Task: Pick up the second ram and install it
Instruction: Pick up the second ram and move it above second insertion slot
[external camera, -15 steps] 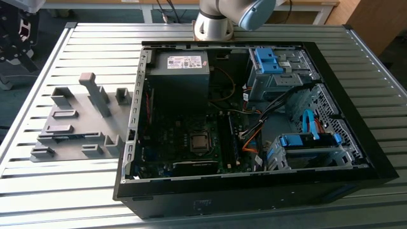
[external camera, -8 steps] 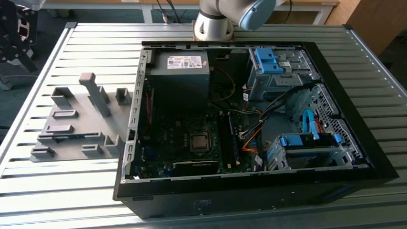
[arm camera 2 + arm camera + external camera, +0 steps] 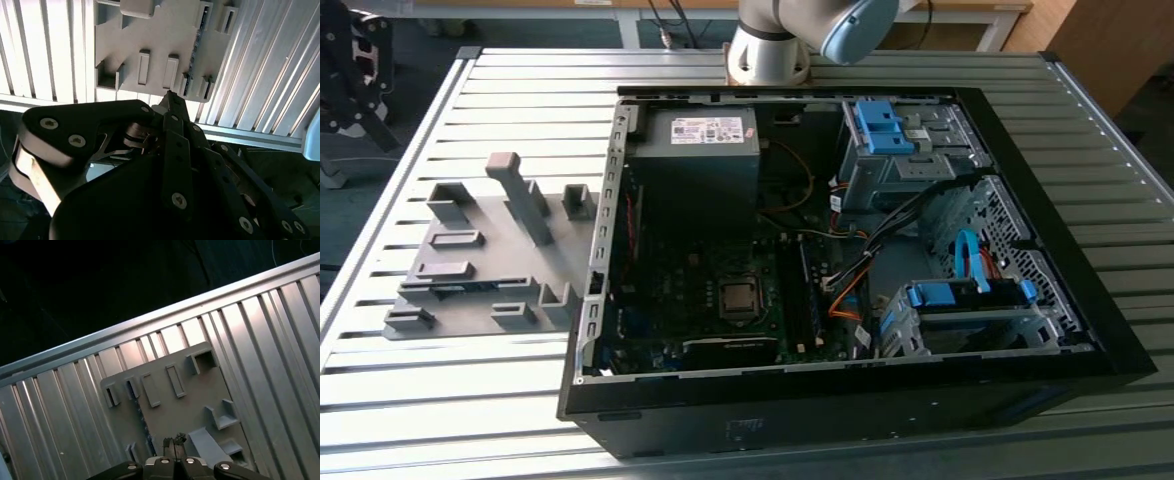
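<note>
The second ram (image 3: 143,421) stands on edge in a slot of the grey fixture plate (image 3: 190,390), showing as a thin dark strip with a touch of blue. It appears the same way in the second wrist view (image 3: 196,47) and as a dark line on the plate in the exterior view (image 3: 454,286). My gripper (image 3: 173,441) hangs well above the plate, close to the ram's line. Its fingertips (image 3: 169,96) sit together with nothing between them.
The open computer case (image 3: 854,400) lies on the slatted metal table (image 3: 507,90), at the exterior view's right of the plate. Its motherboard (image 3: 720,300), with the memory slots beside the processor, faces up. Several grey blocks rise from the plate. The arm's base (image 3: 767,50) stands behind the case.
</note>
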Action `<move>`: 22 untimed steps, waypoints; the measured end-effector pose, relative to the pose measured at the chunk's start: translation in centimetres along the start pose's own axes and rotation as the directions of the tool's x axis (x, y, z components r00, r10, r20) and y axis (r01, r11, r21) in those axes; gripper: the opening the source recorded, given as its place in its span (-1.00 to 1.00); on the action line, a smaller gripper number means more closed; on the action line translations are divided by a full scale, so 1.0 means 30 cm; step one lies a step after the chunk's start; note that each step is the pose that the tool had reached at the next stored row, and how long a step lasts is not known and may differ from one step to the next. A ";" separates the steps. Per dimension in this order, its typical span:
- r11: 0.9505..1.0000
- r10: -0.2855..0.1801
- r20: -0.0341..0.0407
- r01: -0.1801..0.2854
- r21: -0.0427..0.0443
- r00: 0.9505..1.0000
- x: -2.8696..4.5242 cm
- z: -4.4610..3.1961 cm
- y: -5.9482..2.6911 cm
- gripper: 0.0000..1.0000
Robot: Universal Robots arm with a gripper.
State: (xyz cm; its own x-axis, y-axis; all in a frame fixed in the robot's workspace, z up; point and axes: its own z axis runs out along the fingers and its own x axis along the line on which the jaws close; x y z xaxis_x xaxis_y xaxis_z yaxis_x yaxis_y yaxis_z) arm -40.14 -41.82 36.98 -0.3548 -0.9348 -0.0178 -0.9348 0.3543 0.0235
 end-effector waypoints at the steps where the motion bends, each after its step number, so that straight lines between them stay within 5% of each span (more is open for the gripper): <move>1: 1.000 -0.016 0.000 0.016 0.000 1.000 0.000 0.000 0.000 -0.79; 7: 0.994 -0.113 -0.002 0.113 -0.002 0.994 0.000 0.003 0.001 -0.79; 12: 0.981 -0.194 -0.004 0.194 -0.004 0.981 0.001 0.004 0.001 -0.79; 16: 0.965 -0.261 -0.005 0.261 -0.005 0.965 0.001 0.006 0.001 -0.79; 22: 0.933 -0.359 -0.007 0.359 -0.008 0.933 0.001 0.007 0.001 -0.79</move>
State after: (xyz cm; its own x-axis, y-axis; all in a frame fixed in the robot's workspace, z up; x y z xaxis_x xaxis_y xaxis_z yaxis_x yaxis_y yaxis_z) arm -40.19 -41.82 36.78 0.0041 -0.9998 -0.0178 -0.9997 -0.0046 0.0234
